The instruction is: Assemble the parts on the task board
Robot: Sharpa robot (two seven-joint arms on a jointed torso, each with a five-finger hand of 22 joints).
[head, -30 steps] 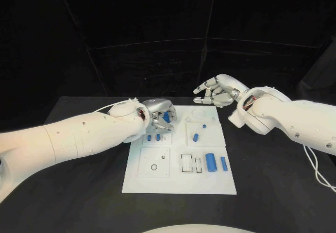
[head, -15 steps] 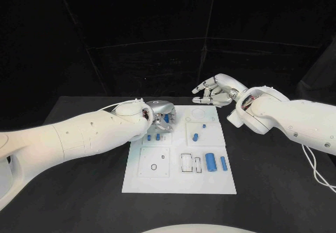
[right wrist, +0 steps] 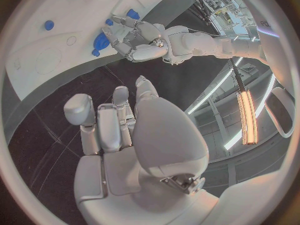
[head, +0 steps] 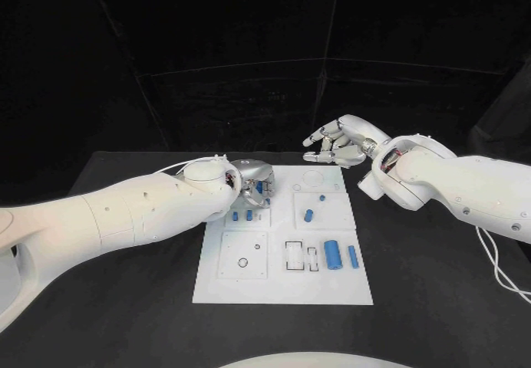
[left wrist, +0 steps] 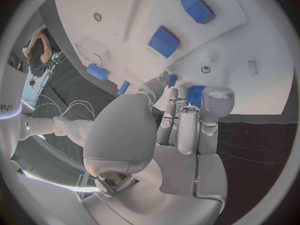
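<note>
Left robot hand sits over the task board's far-left corner, fingers curled round a small blue part. Judgement: seat it straight down into its slot, wrist steady, release only once bottomed. Right robot hand hovers beyond the board's far edge, fingers partly curled, holding nothing. Loose blue parts lie near the board's right edge. No legible writing or labels on the board.
</note>
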